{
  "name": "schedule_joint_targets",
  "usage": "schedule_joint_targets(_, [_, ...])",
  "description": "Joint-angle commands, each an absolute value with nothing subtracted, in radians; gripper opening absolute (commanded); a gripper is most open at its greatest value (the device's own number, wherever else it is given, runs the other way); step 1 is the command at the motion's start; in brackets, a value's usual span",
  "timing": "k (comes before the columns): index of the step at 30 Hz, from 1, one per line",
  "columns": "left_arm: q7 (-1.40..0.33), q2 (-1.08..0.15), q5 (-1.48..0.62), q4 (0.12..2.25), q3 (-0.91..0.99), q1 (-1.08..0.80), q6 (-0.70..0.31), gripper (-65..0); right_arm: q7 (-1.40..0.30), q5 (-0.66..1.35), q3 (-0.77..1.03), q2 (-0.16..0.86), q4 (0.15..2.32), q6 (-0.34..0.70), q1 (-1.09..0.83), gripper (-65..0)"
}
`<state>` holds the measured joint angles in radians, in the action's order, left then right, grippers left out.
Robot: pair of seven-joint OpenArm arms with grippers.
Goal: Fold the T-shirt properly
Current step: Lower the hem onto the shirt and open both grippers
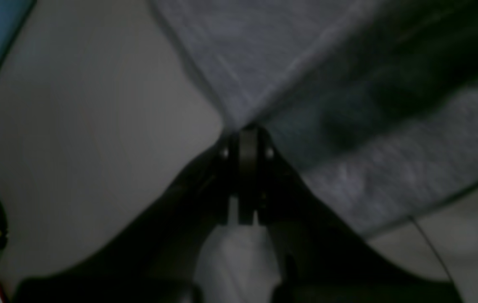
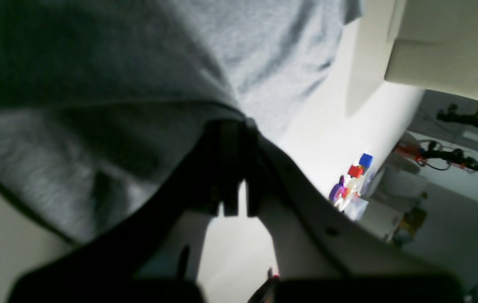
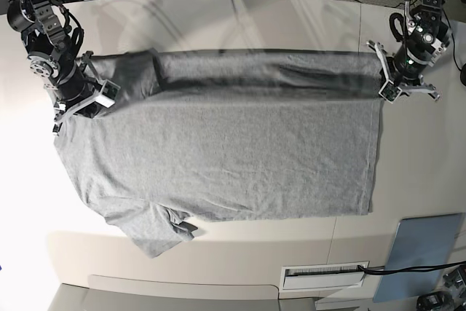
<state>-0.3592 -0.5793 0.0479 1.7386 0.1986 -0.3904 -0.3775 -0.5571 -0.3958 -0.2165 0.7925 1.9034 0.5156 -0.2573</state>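
Grey heathered cotton is filling most of what we are seeing: the T-shirt is lying spread across the white table, plain side up, with a line inside its far long edge lifted off the surface and stretched taut between our two arms. Along that raised line the cloth is blurring and casting a dark band of shadow onto the rest of the shirt.

At the end of that line nearest the blue-grey mat, our left gripper is pinching an edge of the shirt; its jaws are standing narrow, closed on the fabric, and in the wrist view the cloth is fanning away from the fingertips.

At the shirt's opposite end, by the upper sleeve, our right gripper is likewise clamping the fabric, jaws narrow. The lower sleeve is lying crumpled flat on the table, well apart from both grippers.
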Motion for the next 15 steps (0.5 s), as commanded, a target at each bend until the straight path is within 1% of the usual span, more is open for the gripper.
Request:
schedule_joint_targets(1, [-0.348,-0.596,0.048,1.752,0.207,-0.387,-0.376,-65.0,-0.560,-0.412,-0.206,0.812,1.916,0.496,-0.246,-65.0])
schedule_joint_targets(4, [-0.348,-0.596,0.049,1.752,0.208,-0.387,-0.405,-65.0,-0.549,-0.412,-0.206,0.811,1.916,0.496,-0.246,-65.0])
schedule_joint_targets(15, [-0.343,-0.596,0.048,1.752,0.208,-0.385,-0.404,-65.0,-0.550,-0.408,-0.206,0.811,1.916,0.496,-0.246,-65.0])
